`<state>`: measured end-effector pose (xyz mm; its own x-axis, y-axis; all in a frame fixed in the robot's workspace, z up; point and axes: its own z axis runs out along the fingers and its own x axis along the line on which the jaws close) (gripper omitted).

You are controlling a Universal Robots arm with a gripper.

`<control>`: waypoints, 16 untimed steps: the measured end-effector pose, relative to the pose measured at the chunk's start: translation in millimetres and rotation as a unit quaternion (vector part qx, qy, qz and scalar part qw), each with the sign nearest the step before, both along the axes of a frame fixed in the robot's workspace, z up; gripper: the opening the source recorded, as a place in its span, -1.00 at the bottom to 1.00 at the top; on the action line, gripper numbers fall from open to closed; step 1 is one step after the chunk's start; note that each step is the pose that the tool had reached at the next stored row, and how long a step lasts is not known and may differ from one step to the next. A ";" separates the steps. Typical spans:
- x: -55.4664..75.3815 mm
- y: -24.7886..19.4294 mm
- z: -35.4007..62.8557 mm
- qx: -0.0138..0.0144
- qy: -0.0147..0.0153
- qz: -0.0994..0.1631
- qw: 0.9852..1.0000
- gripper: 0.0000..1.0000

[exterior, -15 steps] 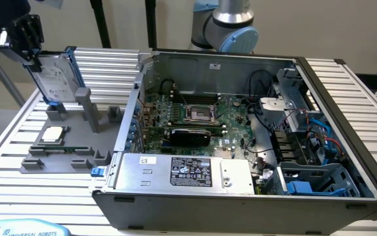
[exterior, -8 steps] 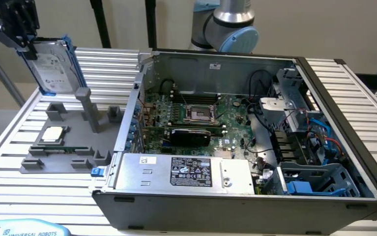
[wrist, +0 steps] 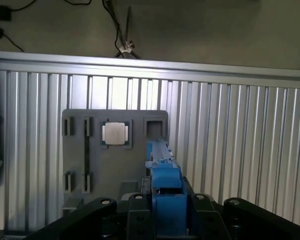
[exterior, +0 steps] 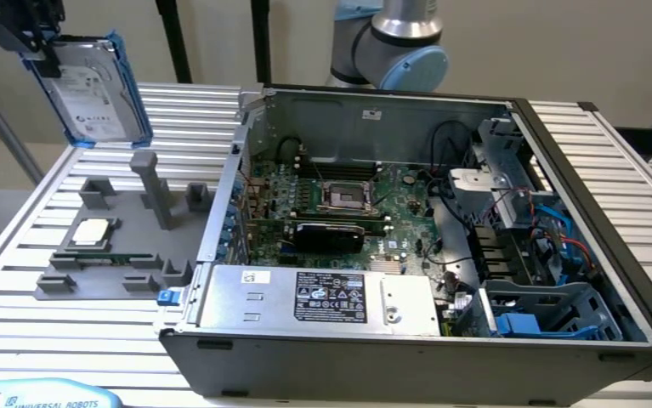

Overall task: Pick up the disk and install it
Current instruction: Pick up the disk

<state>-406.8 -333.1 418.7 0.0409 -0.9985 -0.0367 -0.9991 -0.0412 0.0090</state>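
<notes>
Single-arm assembly cell at the transfer stage of the task. The gripper point(exterior: 37, 44) is clamped on the disk point(exterior: 90, 83), its fingers pinching the edge of the bright blue bracket that frames the silver-grey drive. In the exterior view the disk hangs on edge, label side to the camera, high over the grey fixture plate point(exterior: 121, 212) at that view's left and well apart from it. In the wrist view the blue bracket of the disk point(wrist: 165, 182) runs straight out between the black fingers of the gripper point(wrist: 166, 206), with the fixture plate point(wrist: 115, 170) far below. Picking up is therefore judged done and installing not yet begun. By judgement, installing calls for carrying the disk across to the open computer case point(exterior: 416, 361) and squaring the bracket with a drive bay, clear of the case rim and the loose cables. Containers: the fixture plate holds the small square silver chip point(exterior: 90, 231) in its recess and a narrow green strip point(exterior: 104, 257) in a slot beside it; the square recess point(wrist: 154, 128) next to the chip point(wrist: 115, 133) lies vacant. The case holds the motherboard point(exterior: 348, 195), the large silver box with a black label point(exterior: 326, 297) along its near wall, and, in the near corner at the exterior view's right, a blue-grey drive cage point(exterior: 552, 310) that appears unoccupied, though its interior is partly hidden. Both containers stand on the slatted aluminium table point(exterior: 31, 340).
</notes>
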 end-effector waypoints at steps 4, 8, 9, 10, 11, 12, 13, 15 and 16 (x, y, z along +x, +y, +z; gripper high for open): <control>18.3 0.0 18.2 0.000 0.000 0.000 1.000 -0.35; 36.2 -0.1 36.2 0.001 0.000 0.000 1.000 -0.35; 40.8 -0.3 40.8 0.001 0.000 0.000 1.000 -0.35; 45.6 -0.5 45.6 0.002 0.000 0.000 1.000 -0.35; 50.3 -0.9 50.2 0.002 0.000 0.000 1.000 -0.35; 54.8 -1.3 54.7 0.002 0.000 0.000 1.000 -0.35; 59.2 -1.8 59.3 0.002 0.000 0.000 1.000 -0.35; 68.2 -3.3 68.2 0.002 0.001 0.000 1.000 -0.35; 72.6 -4.2 72.6 0.003 0.001 0.000 1.000 -0.35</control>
<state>-334.2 -337.2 491.2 0.0409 -0.9983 -0.0418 -0.9991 -0.0414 0.0100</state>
